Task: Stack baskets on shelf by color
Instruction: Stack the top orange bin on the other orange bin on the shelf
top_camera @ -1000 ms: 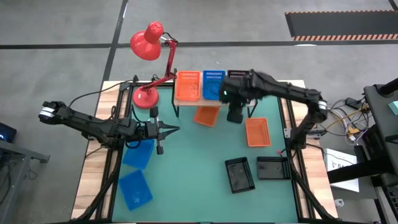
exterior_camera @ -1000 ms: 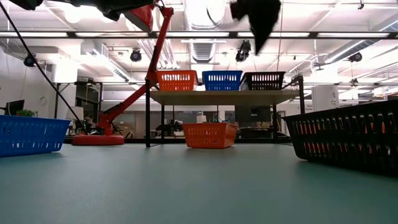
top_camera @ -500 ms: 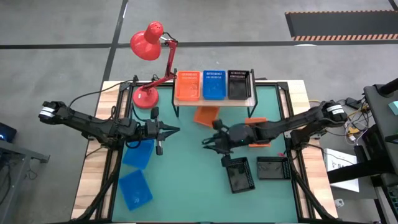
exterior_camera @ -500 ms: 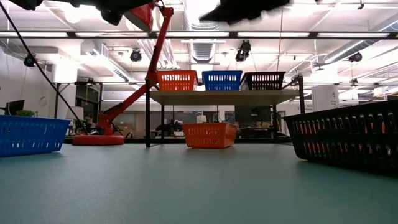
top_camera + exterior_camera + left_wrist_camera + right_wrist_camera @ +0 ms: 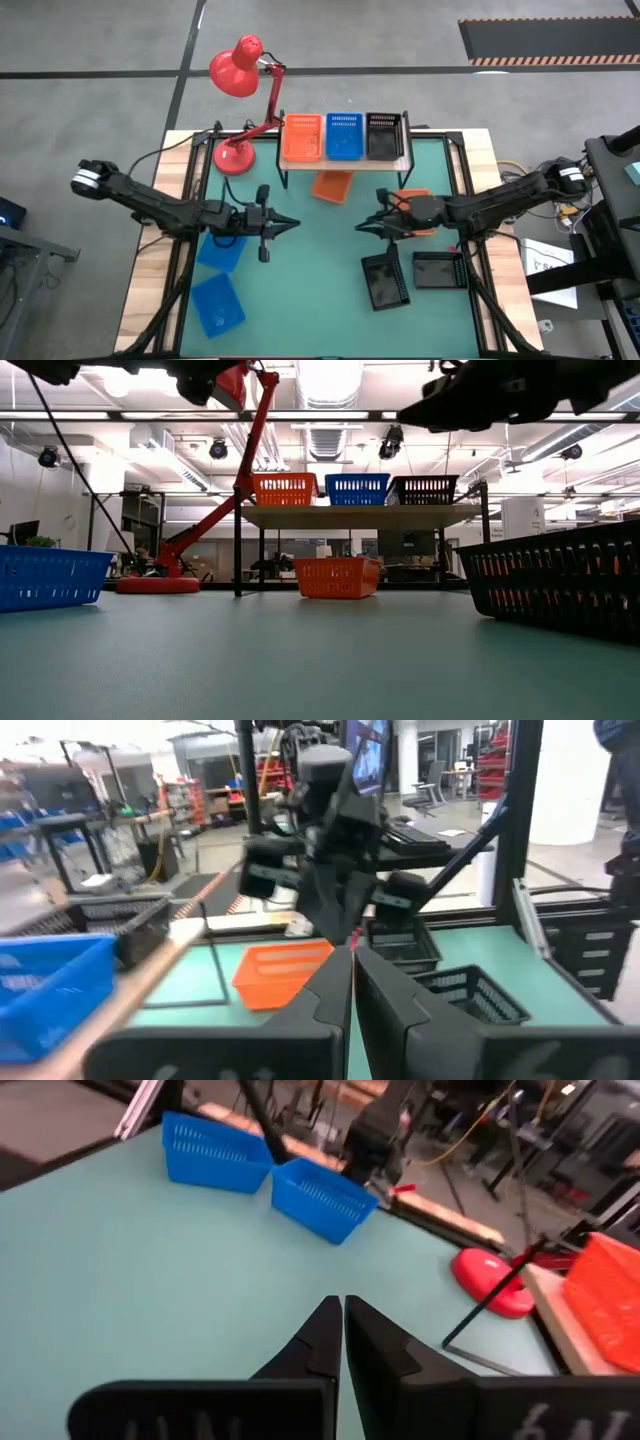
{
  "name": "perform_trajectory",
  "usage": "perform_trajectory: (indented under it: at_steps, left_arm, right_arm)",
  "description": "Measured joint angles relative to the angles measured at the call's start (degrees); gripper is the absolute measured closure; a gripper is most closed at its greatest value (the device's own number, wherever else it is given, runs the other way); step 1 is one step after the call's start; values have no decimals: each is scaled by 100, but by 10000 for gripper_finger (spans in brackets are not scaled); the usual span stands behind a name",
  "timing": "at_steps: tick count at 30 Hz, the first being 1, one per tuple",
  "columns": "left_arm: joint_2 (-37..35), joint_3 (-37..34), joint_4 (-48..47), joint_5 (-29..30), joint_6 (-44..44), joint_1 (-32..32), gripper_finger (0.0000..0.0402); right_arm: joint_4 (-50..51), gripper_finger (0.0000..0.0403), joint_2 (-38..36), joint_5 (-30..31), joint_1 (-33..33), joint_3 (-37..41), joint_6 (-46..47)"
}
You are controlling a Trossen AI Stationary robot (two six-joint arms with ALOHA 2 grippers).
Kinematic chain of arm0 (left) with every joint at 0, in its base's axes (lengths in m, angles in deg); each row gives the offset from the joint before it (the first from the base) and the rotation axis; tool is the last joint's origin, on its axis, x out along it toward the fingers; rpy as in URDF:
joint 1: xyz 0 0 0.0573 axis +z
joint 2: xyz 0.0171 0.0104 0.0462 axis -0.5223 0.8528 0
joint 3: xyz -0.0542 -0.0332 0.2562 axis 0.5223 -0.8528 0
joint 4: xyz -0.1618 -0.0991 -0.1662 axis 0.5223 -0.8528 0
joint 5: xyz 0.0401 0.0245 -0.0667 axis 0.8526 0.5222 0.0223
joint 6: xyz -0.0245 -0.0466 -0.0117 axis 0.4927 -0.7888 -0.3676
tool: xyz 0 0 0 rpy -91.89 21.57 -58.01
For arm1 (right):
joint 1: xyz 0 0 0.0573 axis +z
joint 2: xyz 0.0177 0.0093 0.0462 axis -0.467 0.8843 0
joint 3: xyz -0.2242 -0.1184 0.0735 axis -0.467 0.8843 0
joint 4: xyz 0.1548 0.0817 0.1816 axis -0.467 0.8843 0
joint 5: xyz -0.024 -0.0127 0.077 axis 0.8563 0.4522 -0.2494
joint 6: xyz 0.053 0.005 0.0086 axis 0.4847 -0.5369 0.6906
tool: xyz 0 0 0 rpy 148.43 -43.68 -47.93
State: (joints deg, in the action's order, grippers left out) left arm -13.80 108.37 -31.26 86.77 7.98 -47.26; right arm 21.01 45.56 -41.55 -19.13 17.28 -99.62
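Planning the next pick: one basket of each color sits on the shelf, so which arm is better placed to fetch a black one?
Right. Its shut claw hangs just above the two black baskets on the table's right side; the left claw sits nearer the blue baskets.

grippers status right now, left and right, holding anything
Left gripper: closed, holding nothing.
Right gripper: closed, holding nothing.
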Motion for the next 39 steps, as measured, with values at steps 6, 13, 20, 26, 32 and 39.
perform_trajectory:
  at_steps: [6, 13, 20, 26, 32, 39]
  left_arm:
    - [814, 7, 344, -11, -885, -72, 402]
    - [1668, 26, 340, -15, -2277, -123, 402]
    - [1994, 101, 53, -28, -3226, -132, 402]
    - [2377, 448, -277, 32, -2213, -108, 402]
    - [3205, 965, -323, 1294, -551, -65, 402]
    - [3842, 1465, -328, 1776, 1200, 269, 402]
  right_arm:
    - [-333, 394, -474, 2, -11, 446, -127]
    - [-355, 394, -692, 2, -11, 471, -303]
    - [-280, 394, -683, 2, -11, 469, -194]
    - [-57, 394, -765, 6, -11, 469, -165]
    - [-5, 394, -842, 6, -11, 466, -80]
    - [340, 394, -840, 9, -11, 464, 74]
